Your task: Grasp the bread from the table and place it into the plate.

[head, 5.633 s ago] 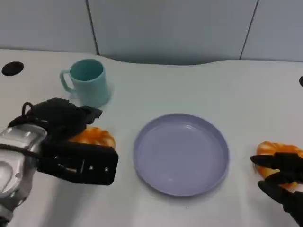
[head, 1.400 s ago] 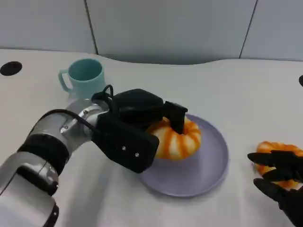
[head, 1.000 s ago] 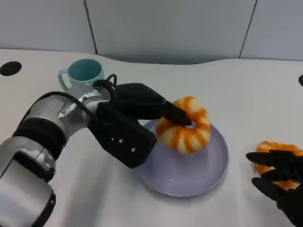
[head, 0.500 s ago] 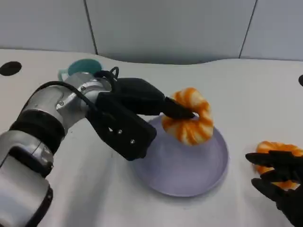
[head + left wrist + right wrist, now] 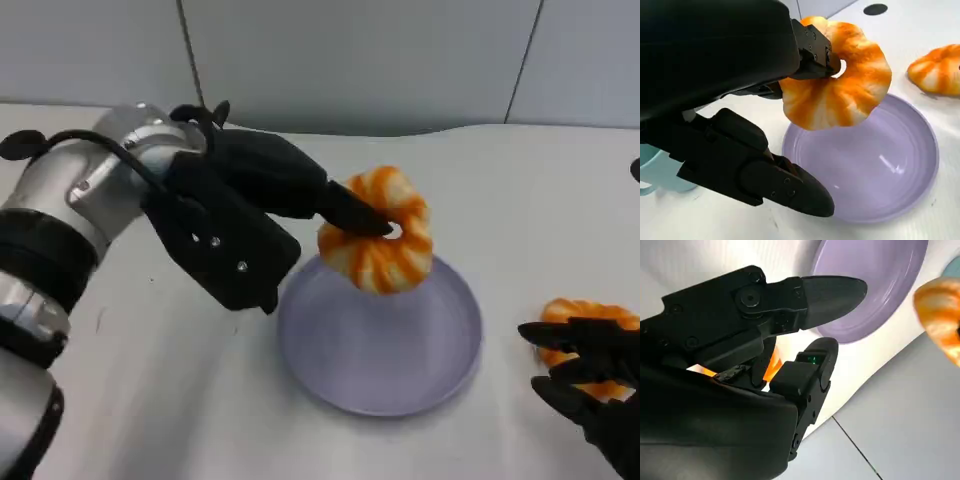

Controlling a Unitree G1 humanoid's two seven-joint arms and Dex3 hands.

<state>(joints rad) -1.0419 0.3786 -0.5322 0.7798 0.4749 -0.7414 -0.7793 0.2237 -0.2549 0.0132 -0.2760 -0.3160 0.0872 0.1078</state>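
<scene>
An orange-and-cream ring of bread (image 5: pixel 378 232) hangs in the air over the far-left part of the lilac plate (image 5: pixel 400 350), clear of its surface. A finger of my left hand (image 5: pixel 250 200) is hooked through the ring's hole and carries it. In the left wrist view the bread (image 5: pixel 840 85) dangles from that fingertip of my left hand (image 5: pixel 715 75), above the plate (image 5: pixel 880 175). My right hand (image 5: pixel 595 385) lies at the lower right with fingers spread. Under it sits a second orange bread (image 5: pixel 580 320). The right wrist view shows my right hand (image 5: pixel 765 365) with fingers apart.
A teal cup (image 5: pixel 655 170) stands on the table behind my left hand. The second bread (image 5: pixel 937 70) lies on the white table to the right of the plate. A grey wall runs along the table's far edge.
My left hand has risen and drawn back to the left, lifting the bread off the plate on its finger. The right hand has stayed put.
</scene>
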